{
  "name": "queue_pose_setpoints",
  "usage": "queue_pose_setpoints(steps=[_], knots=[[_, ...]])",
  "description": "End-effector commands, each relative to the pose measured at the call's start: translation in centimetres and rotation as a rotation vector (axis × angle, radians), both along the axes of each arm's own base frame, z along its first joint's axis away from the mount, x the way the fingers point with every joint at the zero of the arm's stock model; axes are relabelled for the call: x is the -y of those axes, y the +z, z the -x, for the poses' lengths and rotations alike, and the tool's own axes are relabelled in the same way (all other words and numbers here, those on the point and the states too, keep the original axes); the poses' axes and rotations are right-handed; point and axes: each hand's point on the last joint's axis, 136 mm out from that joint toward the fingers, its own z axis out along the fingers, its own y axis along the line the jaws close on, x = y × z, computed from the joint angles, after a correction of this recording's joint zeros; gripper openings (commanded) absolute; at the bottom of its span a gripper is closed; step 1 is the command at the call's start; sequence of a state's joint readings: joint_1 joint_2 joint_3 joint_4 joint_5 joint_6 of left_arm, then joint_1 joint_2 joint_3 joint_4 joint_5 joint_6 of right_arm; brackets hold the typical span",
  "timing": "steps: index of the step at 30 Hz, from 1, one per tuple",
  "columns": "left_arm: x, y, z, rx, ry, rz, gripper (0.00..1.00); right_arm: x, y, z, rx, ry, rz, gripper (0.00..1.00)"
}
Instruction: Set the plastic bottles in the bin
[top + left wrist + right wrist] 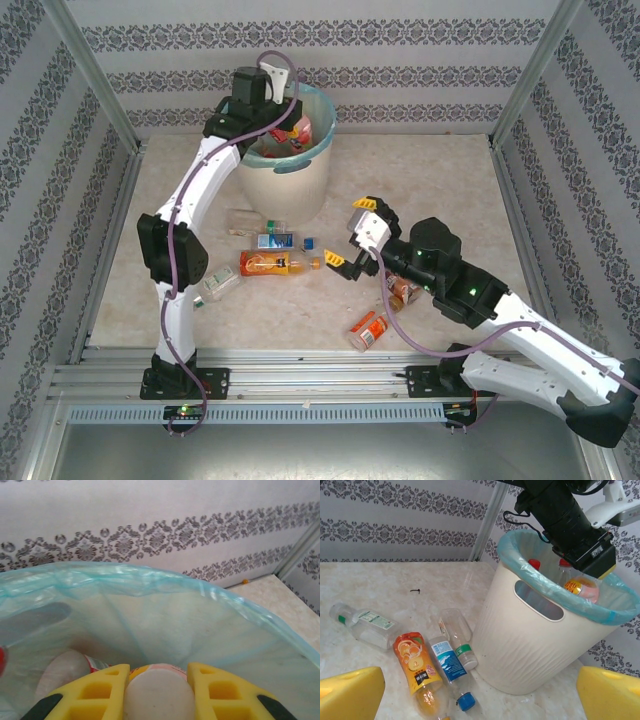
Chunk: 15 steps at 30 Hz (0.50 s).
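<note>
Left arm [198,182] and right arm [548,335]: white shells, black joints, black base plates [185,382]. Grey-purple cable [177,300] runs along each. Yellow honeycombed fingers [100,692] on black mounts. Green light [183,408] at base.

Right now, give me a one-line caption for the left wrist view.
Left gripper holds a bottle above the blue-lined bin.

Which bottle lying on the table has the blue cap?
The clear bottle with the blue-and-white label, lying right beside the orange juice bottle. Its bright blue cap matches its label, and the other bottles near it are orange or clear with some green.
</note>
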<state>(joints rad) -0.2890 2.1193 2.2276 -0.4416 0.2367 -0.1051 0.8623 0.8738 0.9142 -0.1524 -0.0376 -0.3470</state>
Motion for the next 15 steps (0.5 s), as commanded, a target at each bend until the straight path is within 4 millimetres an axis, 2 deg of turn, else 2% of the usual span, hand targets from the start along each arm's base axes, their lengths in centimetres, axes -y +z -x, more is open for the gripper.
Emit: queue_pose_setpoints(steps=[1, 4, 10, 15], knots=[[-5.7, -9.0, -1.6, -0.216, 0.172, -0.078, 0.00, -0.2, 1.0, 0.2, 0.019, 0.004, -0.003, 0.98], [-7.3, -9.4, -1.7, -0.219, 0.223, -0.084, 0.00, -0.3, 1.0, 0.2, 0.019, 0.008, -0.001, 0.98], [-8.6, -9.3, -1.8, -0.223, 0.264, -0.046, 0.00, -0.6, 1.0, 0.0, 0.014, 0.007, 0.004, 0.98], [-8.0, -5.6, -1.7, -0.207, 0.209, 0.284, 0.00, -0.9, 1.0, 0.0, 0.004, 0.014, 0.008, 0.98]])
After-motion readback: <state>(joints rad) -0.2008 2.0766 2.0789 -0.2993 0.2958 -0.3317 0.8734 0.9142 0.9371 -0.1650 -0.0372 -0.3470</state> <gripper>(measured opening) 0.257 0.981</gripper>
